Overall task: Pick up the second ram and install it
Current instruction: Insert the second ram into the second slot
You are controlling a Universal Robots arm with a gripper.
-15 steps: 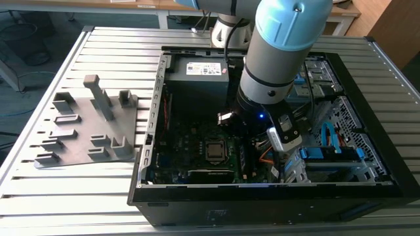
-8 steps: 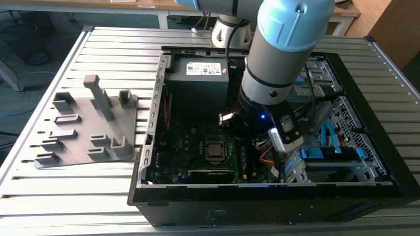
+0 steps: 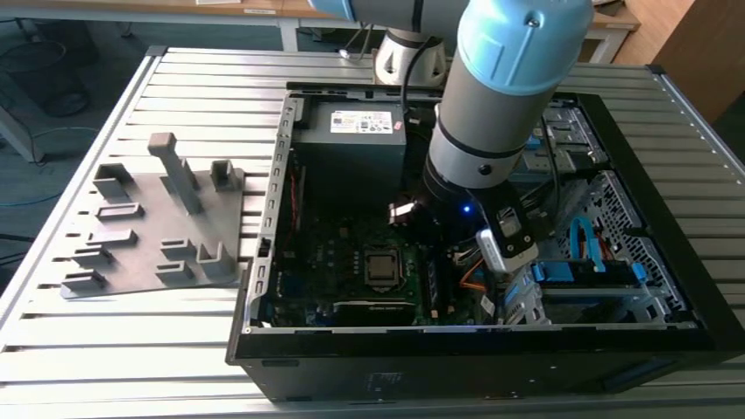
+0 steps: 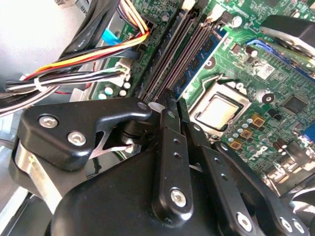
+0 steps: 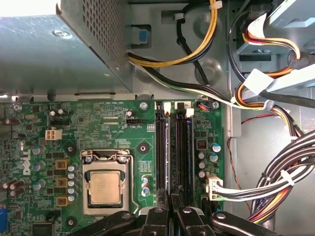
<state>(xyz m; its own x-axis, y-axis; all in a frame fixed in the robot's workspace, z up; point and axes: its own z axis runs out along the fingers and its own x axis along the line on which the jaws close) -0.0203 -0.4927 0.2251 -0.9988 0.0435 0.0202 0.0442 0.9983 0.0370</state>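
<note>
A slatted metal table [image 3: 174, 349] (ribbed) bears a grey holder plate [image 3: 140, 275] and computer case [image 3: 466, 358].

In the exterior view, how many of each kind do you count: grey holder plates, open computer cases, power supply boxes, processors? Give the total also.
Grey holder plate: 1
Open computer case: 1
Power supply box: 1
Processor: 1
Total: 4

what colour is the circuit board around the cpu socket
Green, clearest in the first wrist view: motherboard around the CPU socket.

Glossy black plastic pincer [image 4: 170, 105]; matt green motherboard [image 5: 113, 147]; brushed metal processor lid [image 5: 105, 188]; ribbed metal table [image 3: 140, 345].
</note>
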